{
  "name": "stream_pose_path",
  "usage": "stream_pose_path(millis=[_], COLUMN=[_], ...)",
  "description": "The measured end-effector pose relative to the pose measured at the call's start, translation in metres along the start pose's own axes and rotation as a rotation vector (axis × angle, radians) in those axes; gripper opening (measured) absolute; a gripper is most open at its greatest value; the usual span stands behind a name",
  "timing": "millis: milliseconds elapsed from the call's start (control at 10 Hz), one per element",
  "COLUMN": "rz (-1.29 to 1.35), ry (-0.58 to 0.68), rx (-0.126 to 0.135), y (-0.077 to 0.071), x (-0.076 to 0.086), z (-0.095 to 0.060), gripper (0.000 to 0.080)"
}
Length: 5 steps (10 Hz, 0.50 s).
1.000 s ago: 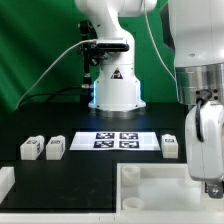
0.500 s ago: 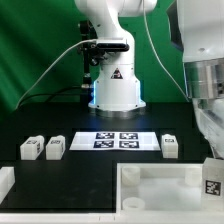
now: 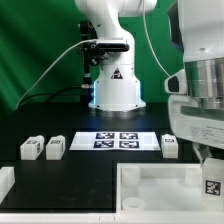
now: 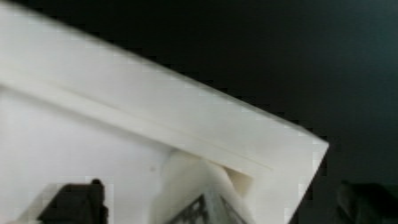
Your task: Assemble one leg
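Observation:
A leg [image 3: 212, 185], a small white post with a square tag, stands at the near corner of the large white tray-like piece [image 3: 150, 178] on the exterior view's right. My gripper [image 3: 211, 168] hangs just above it. In the wrist view the leg [image 4: 199, 200] shows between my two dark fingers [image 4: 71, 205], with a gap on each side, so the jaws stand open. Below it lies the piece's raised rim [image 4: 196, 110]. Three more legs lie on the black table: two on the left [image 3: 30, 148] [image 3: 55, 148] and one on the right [image 3: 170, 146].
The marker board [image 3: 113, 140] lies flat at the table's middle, in front of the white robot base [image 3: 115, 85]. A white block [image 3: 5, 182] sits at the near left edge. Cables hang behind, before a green backdrop.
The hand, which covered the leg one second ago, lifted off it, so the leg's tag now shows. Since half a second ago the hand has turned about its wrist, at about the same height.

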State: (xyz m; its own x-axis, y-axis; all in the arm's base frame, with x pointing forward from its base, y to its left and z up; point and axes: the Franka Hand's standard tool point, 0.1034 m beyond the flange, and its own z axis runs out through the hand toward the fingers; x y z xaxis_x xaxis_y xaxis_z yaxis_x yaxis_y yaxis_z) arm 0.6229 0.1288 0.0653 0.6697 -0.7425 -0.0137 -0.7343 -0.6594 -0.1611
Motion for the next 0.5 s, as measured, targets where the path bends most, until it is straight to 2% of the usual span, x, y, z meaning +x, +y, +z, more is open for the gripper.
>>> stream_pose_path(millis=[100, 200, 300, 500], rz=[-0.15, -0.27, -0.252, -0.223], ry=[0.0, 0.011, 0.012, 0.011], rx=[-0.019, -0.025, -0.024, -0.024], y=[0.0014, -0.001, -0.0005, -0.0002], x=[0.0078, 0.0118, 0.0115, 0.0116], z=[0.0005, -0.0002, 0.0003, 0.0007], gripper=[0.0649, 0.0649, 0.0649, 0.0392])
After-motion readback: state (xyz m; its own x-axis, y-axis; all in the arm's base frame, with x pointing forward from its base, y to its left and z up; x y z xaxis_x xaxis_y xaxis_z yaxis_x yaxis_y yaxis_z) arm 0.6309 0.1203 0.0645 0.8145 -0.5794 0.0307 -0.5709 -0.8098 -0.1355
